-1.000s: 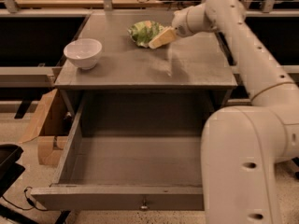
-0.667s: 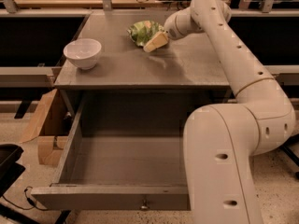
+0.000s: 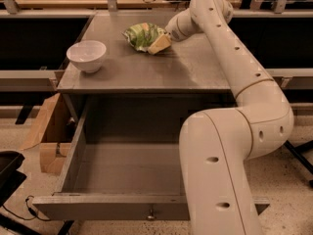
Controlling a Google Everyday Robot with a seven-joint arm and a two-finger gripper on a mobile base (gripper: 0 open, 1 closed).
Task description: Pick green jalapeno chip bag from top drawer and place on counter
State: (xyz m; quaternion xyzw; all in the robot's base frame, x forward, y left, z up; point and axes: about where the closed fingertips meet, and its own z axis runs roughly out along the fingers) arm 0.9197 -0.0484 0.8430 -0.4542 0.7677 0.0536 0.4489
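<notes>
The green jalapeno chip bag point(image 3: 141, 35) lies crinkled on the counter point(image 3: 146, 70), at its back middle. My gripper point(image 3: 159, 44) is at the bag's right edge, touching it, low over the counter top. My arm reaches in from the lower right and arches over the counter's right side. The top drawer point(image 3: 110, 210) is pulled fully out below the counter. Its inside shows bare, and its small knob point(image 3: 150, 214) is on the front panel. The arm hides the drawer's right part.
A white bowl point(image 3: 86, 56) stands on the counter's left front. An open cardboard box point(image 3: 46, 131) sits on the floor left of the drawer. A black object point(image 3: 7, 173) is at the lower left. A desk edge with cables runs behind the counter.
My gripper has shifted a little left and toward the front, against the bag. My arm has swung further into view. The bag has shifted slightly left. The bowl and drawer have not moved.
</notes>
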